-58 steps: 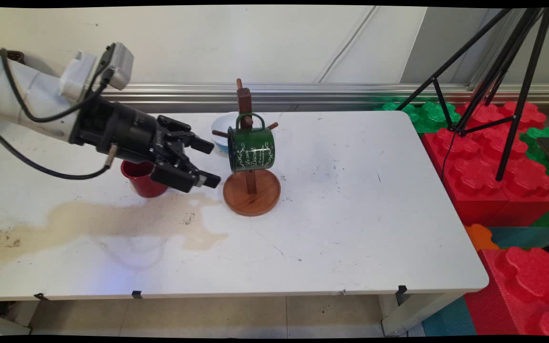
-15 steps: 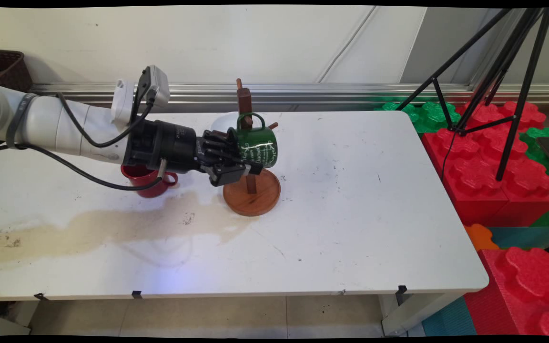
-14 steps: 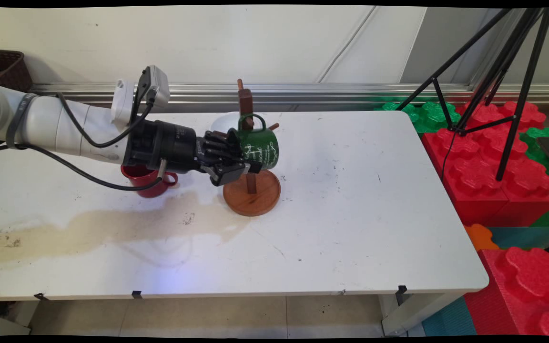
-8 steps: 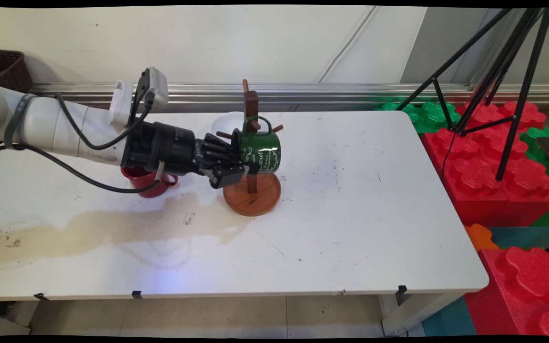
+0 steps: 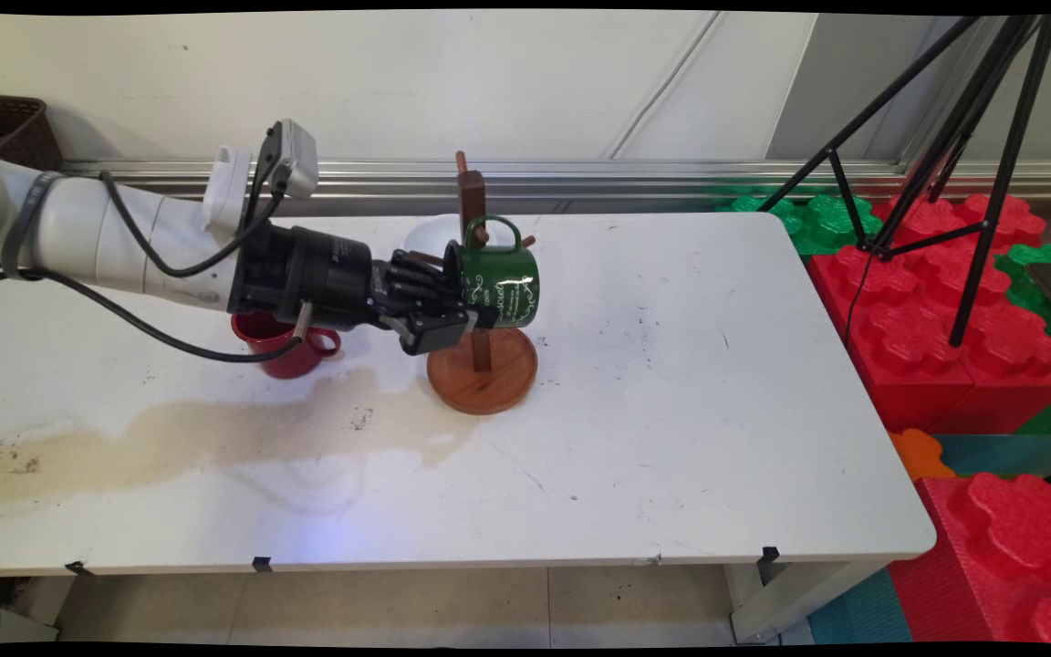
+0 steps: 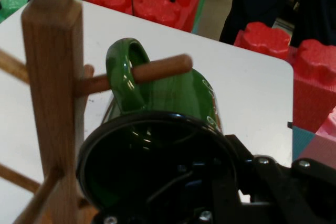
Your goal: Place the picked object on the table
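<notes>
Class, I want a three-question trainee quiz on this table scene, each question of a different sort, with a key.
1. True or false: the green mug's handle is round a peg of the wooden mug tree.
2. What is the gripper shut on? A) red cup B) green mug C) white bowl
3. Fill in: the red cup stands on the ____ table.

Key: 1 true; 2 B; 3 white.

I logged a red cup [image 5: 284,351] upright on the white table [image 5: 671,411], just behind the arm's wide tan shadow [image 5: 197,429]. A white bowl [image 5: 425,239] sat near the far edge. A black tripod [image 5: 954,155] stood over red and green foam blocks [image 5: 927,319] at the right end.
</notes>
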Controlling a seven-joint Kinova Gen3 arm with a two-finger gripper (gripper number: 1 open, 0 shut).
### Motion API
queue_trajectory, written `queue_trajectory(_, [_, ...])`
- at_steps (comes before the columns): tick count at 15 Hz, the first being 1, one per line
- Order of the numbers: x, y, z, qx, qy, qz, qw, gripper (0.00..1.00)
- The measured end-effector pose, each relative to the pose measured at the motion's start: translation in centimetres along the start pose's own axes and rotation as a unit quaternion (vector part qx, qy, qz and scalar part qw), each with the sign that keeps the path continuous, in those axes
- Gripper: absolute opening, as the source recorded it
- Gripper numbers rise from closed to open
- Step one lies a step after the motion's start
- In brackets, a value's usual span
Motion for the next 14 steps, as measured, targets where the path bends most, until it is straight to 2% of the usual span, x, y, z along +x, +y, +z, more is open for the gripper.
queue_trajectory(9, [1.7, 0.6, -1.0, -0.013, 0.015, -0.001, 0.9998, 0.0])
queue_trajectory(14, [2.2, 1.3, -1.7, -0.028, 0.017, -0.001, 0.9995, 0.0])
